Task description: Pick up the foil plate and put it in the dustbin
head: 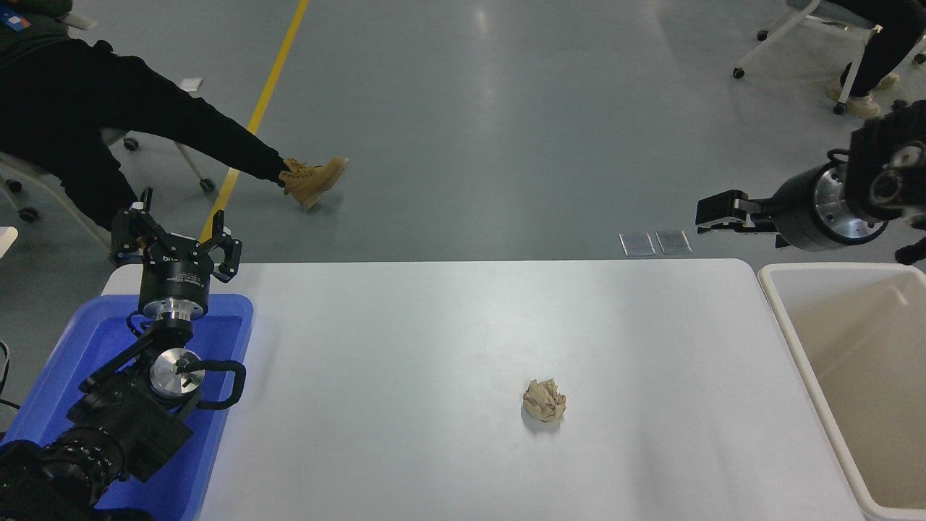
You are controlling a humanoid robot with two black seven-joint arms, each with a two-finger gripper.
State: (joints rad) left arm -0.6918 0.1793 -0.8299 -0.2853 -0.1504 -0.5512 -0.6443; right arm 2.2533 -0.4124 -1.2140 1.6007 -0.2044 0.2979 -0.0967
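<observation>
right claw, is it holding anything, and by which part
Nothing: the right claw is bare, above the far rim of the cream plastic dustbin. No foil plate is visible.

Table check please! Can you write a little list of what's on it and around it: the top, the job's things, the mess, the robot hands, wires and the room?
Surface: white table, mostly bare.
Job's things: dustbin at the table's right end; foil plate not seen.
Clutter: crumpled paper ball on the table; blue tray at left.
End effectors: left end effector open, parked above the blue tray; right end effector beyond the far right corner, fingers unclear.
Cables: black cable looping on the left arm.
Surroundings: a seated person's leg, chairs, yellow floor line.
</observation>
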